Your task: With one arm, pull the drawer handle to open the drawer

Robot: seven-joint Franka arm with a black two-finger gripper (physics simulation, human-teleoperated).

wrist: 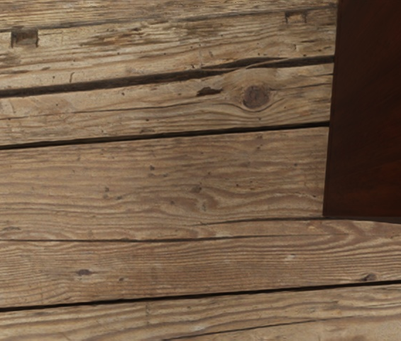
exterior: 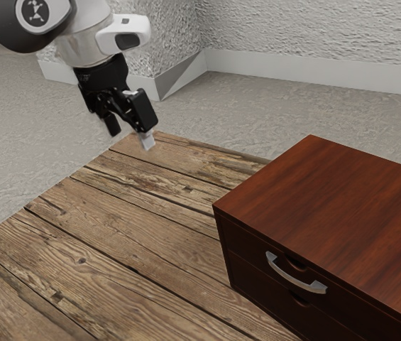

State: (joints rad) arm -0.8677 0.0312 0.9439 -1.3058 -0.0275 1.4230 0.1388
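A dark red wooden cabinet (exterior: 328,206) stands on the plank table at the exterior view's right. Its upper drawer front (exterior: 253,249) carries a curved silver handle (exterior: 296,273) and sits flush with the cabinet face. A second drawer front (exterior: 271,298) lies below it. My black gripper (exterior: 130,133) hangs in the air at the upper left, well above the table and far from the handle. It is open, with nothing between its fingers (exterior: 147,139). In the wrist view the cabinet's side (wrist: 377,106) shows beside bare planks under my hand.
The plank table (exterior: 115,234) stretches from under my gripper to the cabinet. Beyond the table's edge lie a grey carpeted floor (exterior: 15,142) and a rough white wall with a baseboard (exterior: 314,67).
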